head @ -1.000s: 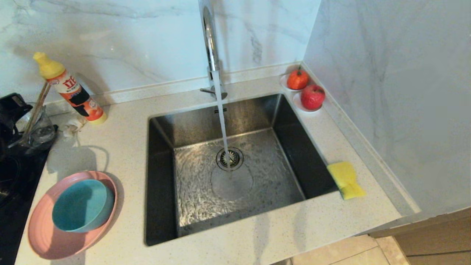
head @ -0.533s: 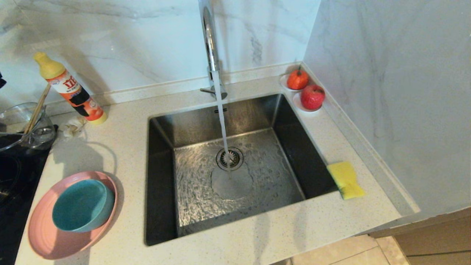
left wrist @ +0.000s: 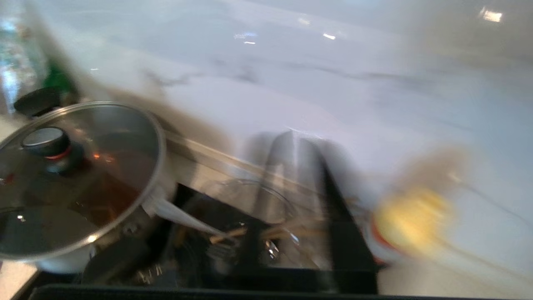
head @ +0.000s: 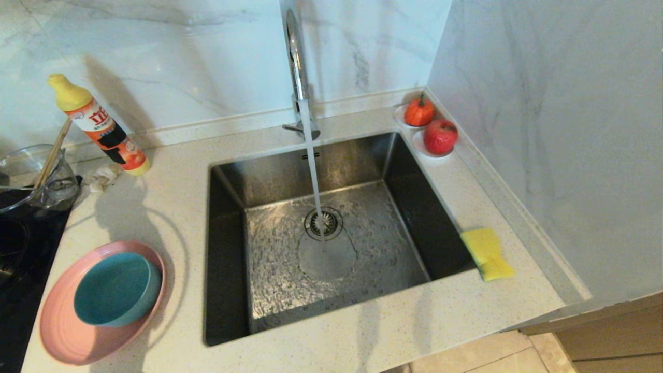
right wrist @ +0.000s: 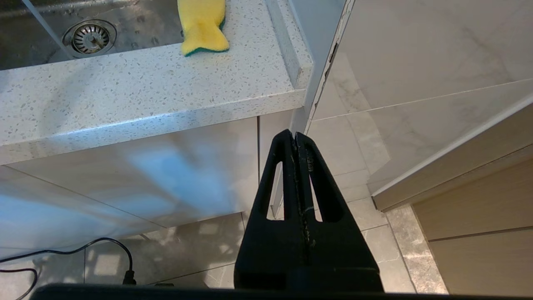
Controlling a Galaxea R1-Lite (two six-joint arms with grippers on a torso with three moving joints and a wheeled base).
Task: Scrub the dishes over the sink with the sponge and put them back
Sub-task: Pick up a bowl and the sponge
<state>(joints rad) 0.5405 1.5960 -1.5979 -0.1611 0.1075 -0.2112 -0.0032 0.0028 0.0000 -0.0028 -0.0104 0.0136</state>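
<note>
The teal-blue bowl sits inside the pink plate on the counter left of the sink. Water runs from the chrome tap onto the drain strainer. The yellow sponge lies on the counter at the sink's right rim, and its green layer shows in the right wrist view. My left gripper is out of the head view; its own view shows it blurred and shut, pointing at the wall above the glass bowl. My right gripper hangs shut and empty just past the counter's front edge, above counter height.
An orange detergent bottle, a glass bowl with chopsticks and a black hob stand at the left. A pot with a glass lid sits on the hob. Two red fruits rest on small dishes in the back right corner.
My left gripper, seen at the far left edge over the glass bowl a second ago, has left the head view. Its shadow has shifted across the counter. The dishes and sponge have not moved.
</note>
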